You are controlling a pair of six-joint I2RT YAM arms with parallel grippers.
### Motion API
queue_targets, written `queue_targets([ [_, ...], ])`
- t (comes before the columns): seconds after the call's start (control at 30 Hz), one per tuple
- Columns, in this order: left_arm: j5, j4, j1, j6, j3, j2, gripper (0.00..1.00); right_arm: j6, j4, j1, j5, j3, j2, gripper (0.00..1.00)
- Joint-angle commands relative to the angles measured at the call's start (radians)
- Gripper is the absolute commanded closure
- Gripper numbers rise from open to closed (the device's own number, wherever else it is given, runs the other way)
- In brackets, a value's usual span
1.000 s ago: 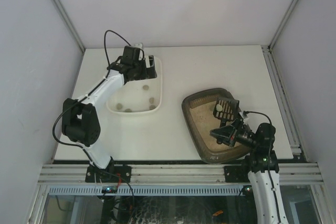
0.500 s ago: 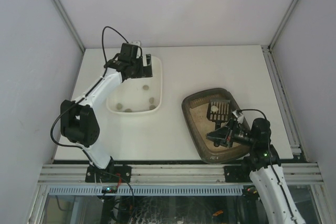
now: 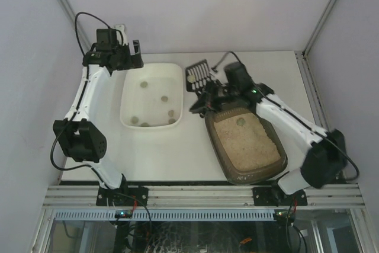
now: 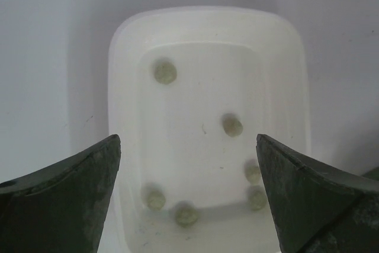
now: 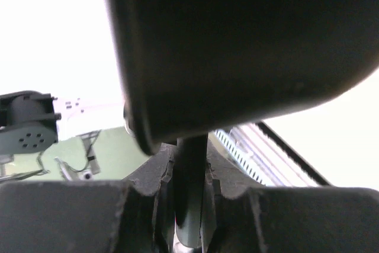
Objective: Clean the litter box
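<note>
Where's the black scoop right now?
Top view, centre: the scoop is held in the right gripper, just right of the far corner of the white tub and beyond the far end of the litter box.

One white rectangular plastic tub (image 3: 179,96), one dark brown translucent plastic litter box (image 3: 246,176), one black slotted plastic scoop (image 3: 201,72).
Eight small round grey-green lumps (image 4: 164,72) in all: six lie in the tub, one sits on the tan litter (image 3: 246,143) in the litter box, one rides on the scoop. Two white-and-black robot arms (image 3: 86,93), one white table (image 3: 266,69).
</note>
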Motion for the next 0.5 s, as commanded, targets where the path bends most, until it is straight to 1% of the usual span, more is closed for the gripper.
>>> queue_targets([
  [0.0,0.116,-0.083,0.102,0.033,0.058,0.005,0.00,-0.238,-0.244,0.129,0.181,0.379,0.296,1.00],
  [0.03,0.126,-0.100,0.122,0.034,0.060,0.017,0.00,-0.263,-0.316,0.146,0.212,0.493,0.369,1.00],
  [0.1,0.141,-0.109,0.156,0.040,0.050,0.024,0.00,-0.321,-0.421,0.179,0.268,0.664,0.505,1.00],
  [0.13,0.145,-0.110,0.169,0.044,0.042,0.024,0.00,-0.351,-0.484,0.194,0.322,0.746,0.571,1.00],
  [0.2,0.143,-0.113,0.194,0.054,0.023,0.020,0.00,-0.412,-0.608,0.228,0.465,0.916,0.687,1.00],
  [0.3,0.124,-0.102,0.217,0.060,-0.019,0.005,0.00,-0.516,-0.833,0.304,0.768,1.230,0.893,1.00],
  [0.37,0.104,-0.086,0.227,0.061,-0.053,-0.009,0.00,-0.555,-0.957,0.342,0.898,1.432,1.014,1.00],
  [0.4,0.097,-0.079,0.229,0.063,-0.071,-0.016,0.00,-0.573,-0.991,0.358,0.943,1.503,1.059,1.00],
  [0.43,0.091,-0.072,0.229,0.065,-0.086,-0.021,0.00,-0.591,-1.001,0.374,0.968,1.527,1.077,1.00],
  [0.47,0.088,-0.064,0.229,0.067,-0.099,-0.028,0.00,-0.600,-0.976,0.383,1.005,1.499,1.071,1.00],
])
